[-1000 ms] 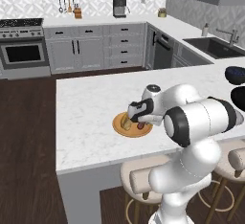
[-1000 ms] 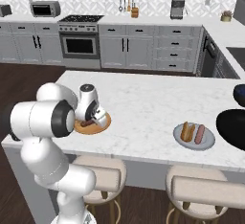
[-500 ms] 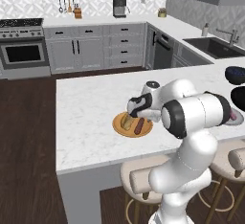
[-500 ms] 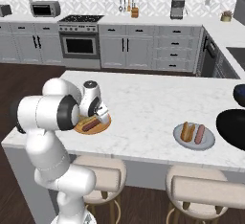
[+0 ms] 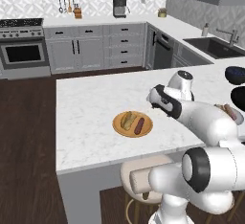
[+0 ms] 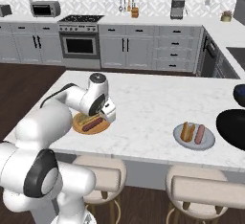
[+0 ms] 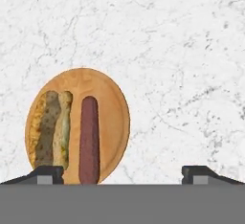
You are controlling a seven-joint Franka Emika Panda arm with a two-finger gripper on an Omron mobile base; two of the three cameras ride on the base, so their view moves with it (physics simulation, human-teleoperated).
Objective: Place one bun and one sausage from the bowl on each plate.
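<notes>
We see the wooden plate (image 5: pixel 133 123) on the marble desk (image 5: pixel 91 108), carrying one bun (image 5: pixel 128 120) and one sausage (image 5: pixel 139 126) laid side by side, just beside each other. In the hand view the bun sits left of the sausage on the plate, both running lengthwise the same way.

The pincer (image 7: pixel 122 173) hangs above the desk, to one side of the wooden plate; its two dark tips stand wide apart, spread, with nothing between them. One tip overlaps the plate's edge in the hand view, the other sits over bare marble.

In the right base view we note the grey plate (image 6: pixel 194 136) further along the desk, well apart from the wooden one, also carrying a bun (image 6: pixel 187 131) and a sausage (image 6: pixel 199 133) side by side. The black bowl (image 6: pixel 232 128) lies just beside the grey plate, cut by the frame edge; we cannot tell what it holds.

Padded stools (image 6: pixel 203 189) stand below the near edge of the desk. An oven (image 6: pixel 79 44) sits against the far wall.
</notes>
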